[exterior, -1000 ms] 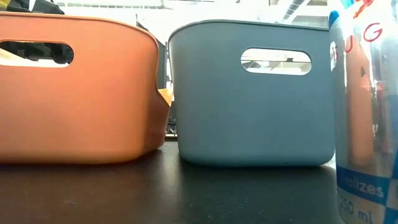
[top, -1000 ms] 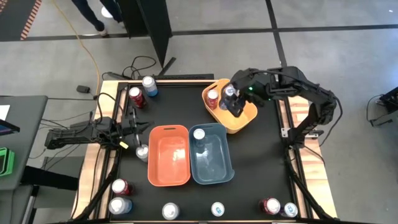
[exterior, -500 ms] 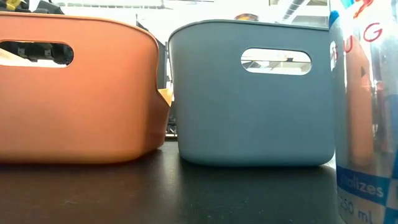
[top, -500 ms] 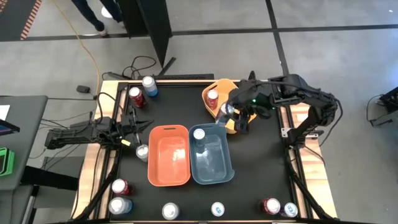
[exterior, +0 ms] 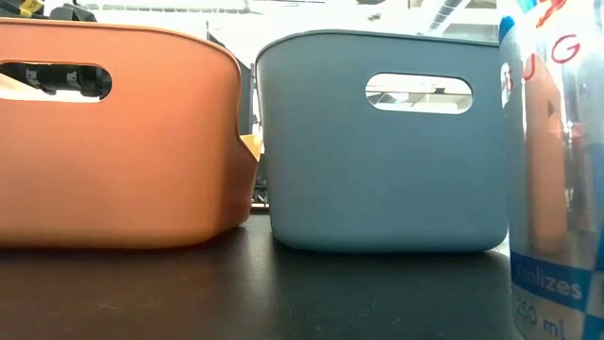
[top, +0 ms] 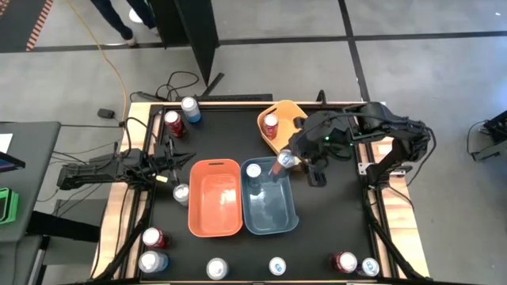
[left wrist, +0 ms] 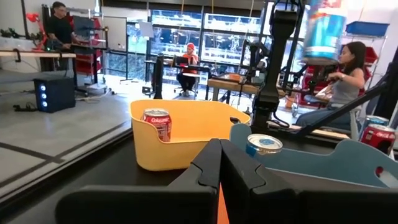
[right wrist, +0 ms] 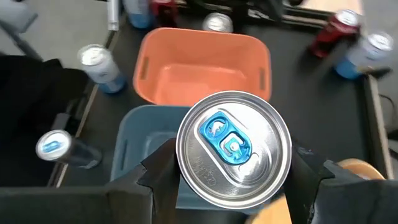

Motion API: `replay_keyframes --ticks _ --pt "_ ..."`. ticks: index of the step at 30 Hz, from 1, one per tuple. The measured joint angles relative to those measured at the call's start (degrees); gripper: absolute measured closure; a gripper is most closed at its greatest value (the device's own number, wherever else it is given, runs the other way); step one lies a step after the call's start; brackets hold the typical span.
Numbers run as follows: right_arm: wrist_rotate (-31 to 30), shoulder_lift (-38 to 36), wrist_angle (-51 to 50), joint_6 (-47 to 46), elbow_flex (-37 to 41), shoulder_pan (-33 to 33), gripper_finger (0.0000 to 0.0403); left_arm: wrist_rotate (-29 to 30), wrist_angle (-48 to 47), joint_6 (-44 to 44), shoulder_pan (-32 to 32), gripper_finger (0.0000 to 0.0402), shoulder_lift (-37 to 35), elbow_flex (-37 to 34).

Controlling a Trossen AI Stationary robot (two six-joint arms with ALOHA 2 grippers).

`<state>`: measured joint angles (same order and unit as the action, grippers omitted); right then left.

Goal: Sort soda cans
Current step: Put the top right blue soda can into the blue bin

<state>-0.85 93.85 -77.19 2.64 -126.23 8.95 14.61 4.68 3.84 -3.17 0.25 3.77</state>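
Cans were scattered all over the black table (top: pixel 317 229), so here's how it looked. The right gripper (top: pixel 287 161) was clamped on a blue soda can with a silver top and blue pull tab (right wrist: pixel 234 148), holding it up in the air over the far edge of the blue-grey rectangular plastic bin (top: pixel 270 214). That bin had one blue can (top: pixel 253 170) standing in its far left corner. Right beside it, touching or nearly so, sat the orange rectangular plastic bin (top: pixel 215 222), and it was empty. Behind those two, the yellow plastic bin (top: pixel 283 108) held a red can (left wrist: pixel 157 123).

The left gripper (left wrist: pixel 220 163) was squeezed fully closed, empty, parked well above the table's left side near a silver can (top: pixel 181 192).

Loose ones: a red can (top: pixel 173 122) and a blue can (top: pixel 190 108) at the far left corner, plus a row along the near edge, including a red can (top: pixel 344 262) near the right corner.
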Motion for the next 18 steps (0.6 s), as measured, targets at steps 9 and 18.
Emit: replay_keyframes --ticks 9,18 --pt "7.0 3.42 2.06 3.67 0.09 2.67 0.0187 -0.02 -0.36 1.31 0.01 0.0401 0.0 0.0" --pt "8.88 8.25 2.04 6.84 0.13 6.97 0.0187 -0.04 -2.6 3.1 0.03 0.0401 0.02 0.0"
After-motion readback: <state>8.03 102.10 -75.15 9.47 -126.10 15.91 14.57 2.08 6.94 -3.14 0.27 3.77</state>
